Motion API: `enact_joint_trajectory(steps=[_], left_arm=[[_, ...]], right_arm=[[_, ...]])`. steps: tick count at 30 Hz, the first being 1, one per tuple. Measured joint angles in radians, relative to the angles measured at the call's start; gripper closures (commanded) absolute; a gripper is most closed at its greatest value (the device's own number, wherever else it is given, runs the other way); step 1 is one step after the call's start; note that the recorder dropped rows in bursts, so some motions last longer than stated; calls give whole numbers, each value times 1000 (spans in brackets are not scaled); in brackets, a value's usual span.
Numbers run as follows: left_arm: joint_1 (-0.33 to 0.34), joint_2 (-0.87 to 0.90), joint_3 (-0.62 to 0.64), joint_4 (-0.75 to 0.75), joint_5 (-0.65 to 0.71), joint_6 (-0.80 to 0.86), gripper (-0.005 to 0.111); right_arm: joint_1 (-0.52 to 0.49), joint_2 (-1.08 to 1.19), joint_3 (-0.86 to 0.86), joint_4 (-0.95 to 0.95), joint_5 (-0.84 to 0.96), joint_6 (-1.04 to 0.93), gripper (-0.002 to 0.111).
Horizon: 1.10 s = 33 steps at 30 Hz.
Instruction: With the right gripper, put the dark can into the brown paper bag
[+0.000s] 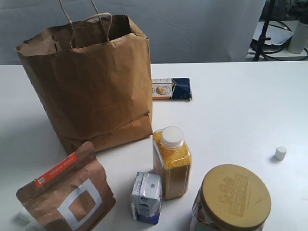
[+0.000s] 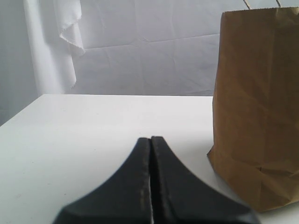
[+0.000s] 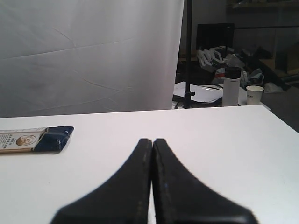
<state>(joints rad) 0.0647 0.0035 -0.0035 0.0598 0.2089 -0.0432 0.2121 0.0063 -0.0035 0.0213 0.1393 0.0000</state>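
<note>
The brown paper bag (image 1: 91,82) stands upright and open-topped at the back left of the white table, its twisted handles up; the left wrist view also catches the brown paper bag (image 2: 257,107). No dark can shows in any view. My left gripper (image 2: 151,138) is shut with nothing between its jaws, well above the table beside the bag. Over bare table, my right gripper (image 3: 152,140) is likewise shut on nothing. Neither arm appears in the exterior view.
A clear bottle of yellow grains (image 1: 172,162), a small milk carton (image 1: 146,197), a gold-lidded jar (image 1: 234,198) and a brown pouch (image 1: 67,195) crowd the front. A flat blue packet (image 1: 171,88) lies behind the bag. A small white cap (image 1: 280,153) sits right.
</note>
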Motion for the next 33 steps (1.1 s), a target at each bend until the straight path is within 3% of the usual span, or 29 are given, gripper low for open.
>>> enact_joint_trajectory(steps=[9, 33], left_arm=[[0, 0, 0, 0, 0, 0, 107], [0, 0, 0, 0, 0, 0, 107]], right_arm=[[-43, 0, 0, 0, 0, 0, 108], [-26, 0, 0, 0, 2, 7, 108]])
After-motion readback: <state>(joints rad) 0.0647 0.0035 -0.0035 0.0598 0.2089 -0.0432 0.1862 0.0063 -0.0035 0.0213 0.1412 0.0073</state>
